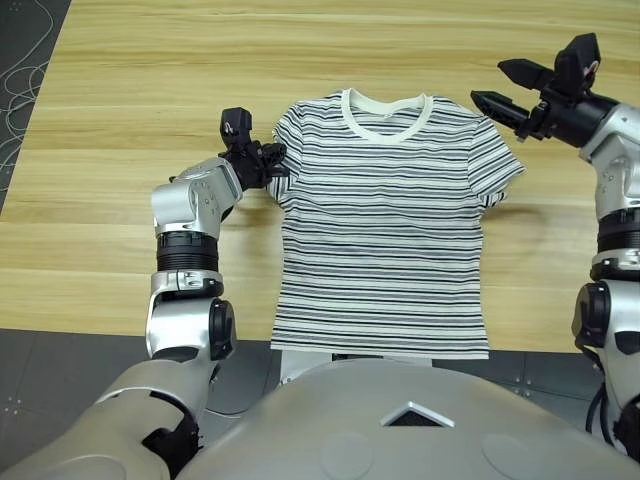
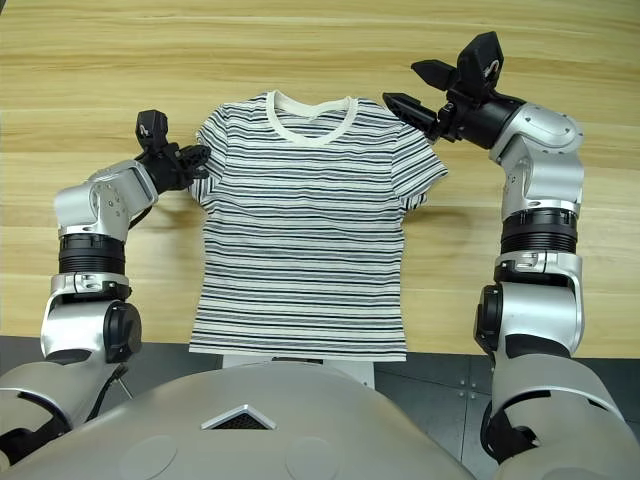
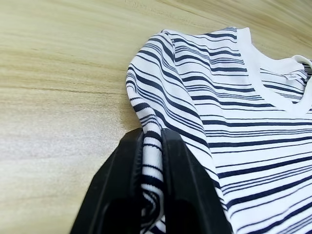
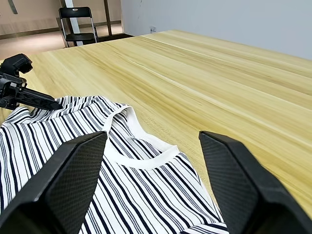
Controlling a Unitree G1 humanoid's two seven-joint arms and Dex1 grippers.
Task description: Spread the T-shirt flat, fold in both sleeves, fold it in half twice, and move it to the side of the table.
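Left gripper (image 1: 272, 160) is pinching the left sleeve (image 1: 287, 135), right gripper (image 1: 487, 82) is hovering with fingers spread, so it's best carrying that sleeve low and inward without dragging the T-shirt (image 1: 385, 240).

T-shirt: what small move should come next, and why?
Probably the left gripper should draw the sleeve it pinches inward over the chest: the T-shirt already lies flat, and the right gripper is open above the other shoulder, holding nothing.

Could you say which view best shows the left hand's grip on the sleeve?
Left wrist view: the left hand pinches the sleeve close up. Both eye views show the grip from above; the right wrist view, far off.
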